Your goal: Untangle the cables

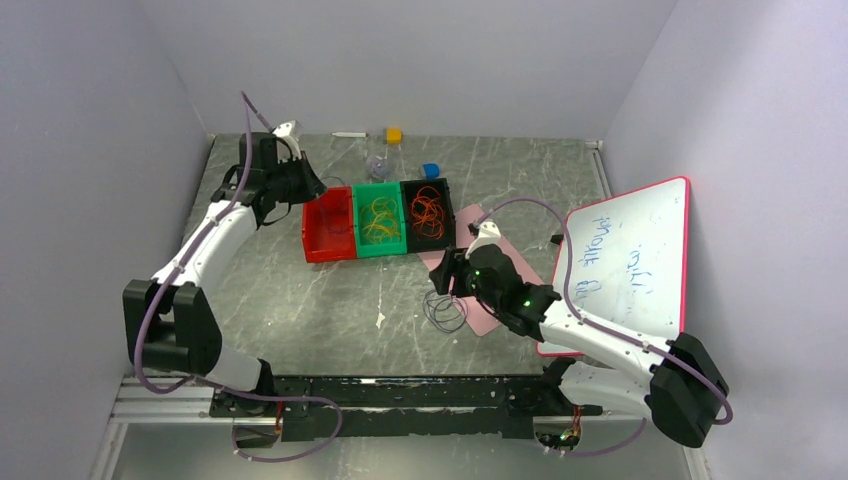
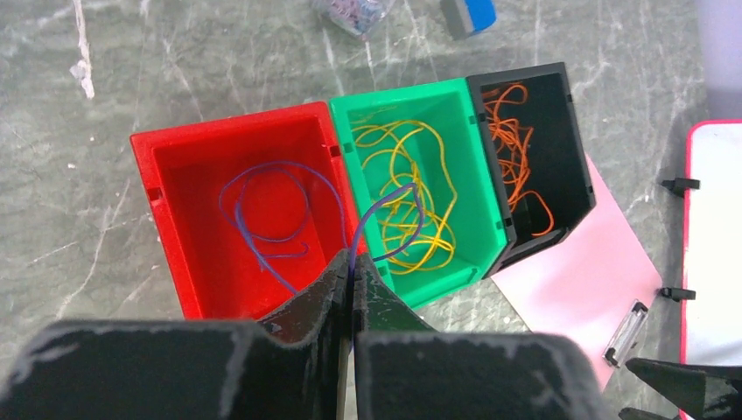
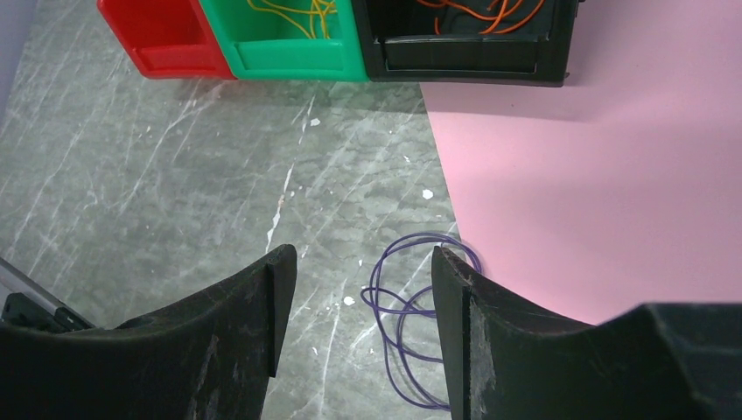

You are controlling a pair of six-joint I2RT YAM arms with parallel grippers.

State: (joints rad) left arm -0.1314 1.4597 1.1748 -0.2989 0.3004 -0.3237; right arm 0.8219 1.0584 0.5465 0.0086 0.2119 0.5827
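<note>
Three bins stand side by side. The red bin holds a purple cable, the green bin yellow cables, and the black bin orange cables. My left gripper hangs at the back left corner of the red bin, shut on a thin purple cable that arcs over the back of the red bin. My right gripper is open just above purple cable loops lying on the table at the pink sheet's edge; its right finger hides part of them.
A pink sheet lies right of the bins. A red-framed whiteboard leans at the right. A yellow block, a blue item and a small clear item sit behind the bins. White walls enclose the table.
</note>
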